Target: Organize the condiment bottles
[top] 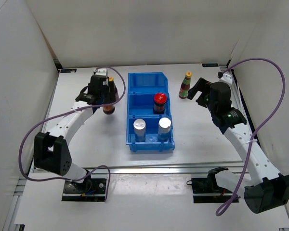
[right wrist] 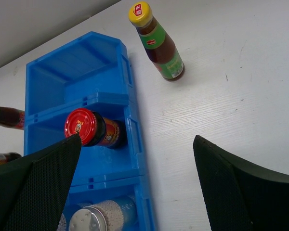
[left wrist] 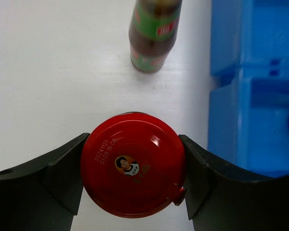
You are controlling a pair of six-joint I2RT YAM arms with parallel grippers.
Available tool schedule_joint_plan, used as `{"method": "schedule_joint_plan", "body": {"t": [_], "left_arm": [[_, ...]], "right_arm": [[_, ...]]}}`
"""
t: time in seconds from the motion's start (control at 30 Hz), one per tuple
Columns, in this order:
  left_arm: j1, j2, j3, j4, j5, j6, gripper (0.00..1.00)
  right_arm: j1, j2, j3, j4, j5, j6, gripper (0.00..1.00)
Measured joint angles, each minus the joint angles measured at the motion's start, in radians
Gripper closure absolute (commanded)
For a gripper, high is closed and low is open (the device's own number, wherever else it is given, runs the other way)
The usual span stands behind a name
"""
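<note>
Red-lidded jar [left wrist: 133,166] sits left of the bin [top: 145,84], left gripper [left wrist: 134,173] clamped on its lid from both sides. Slim bottle [left wrist: 154,33] stands just beyond it. Second jar [top: 159,102] in middle compartment, two silver cylinders [top: 140,129] in near one. Right gripper [top: 196,94] wide open, holding nothing, near second slim bottle [top: 185,85].

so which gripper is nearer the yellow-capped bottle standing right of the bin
Right. The right gripper hovers open just beside the bottle; the left gripper is across the blue bin, gripping a red-lidded jar.
</note>
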Motion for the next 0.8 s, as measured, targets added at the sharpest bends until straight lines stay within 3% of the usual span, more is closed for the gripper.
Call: {"method": "schedule_joint_plan", "body": {"t": [0.23, 0.43, 0.8], "left_arm": [[-0.065, -0.068, 0.201, -0.023, -0.042, -0.052, 0.89], [-0.151, -0.039, 0.348, -0.014, -0.020, -0.066, 0.89], [-0.271, 0.107, 0.303, 0.069, 0.030, -0.068, 0.89]], "right_arm": [[0.000, -0.014, 0.000, 0.000, -0.003, 0.000, 0.00], [0.000, -0.018, 0.000, 0.000, -0.006, 0.000, 0.00], [-0.008, -0.027, 0.000, -0.002, -0.008, -0.023, 0.00]]}}
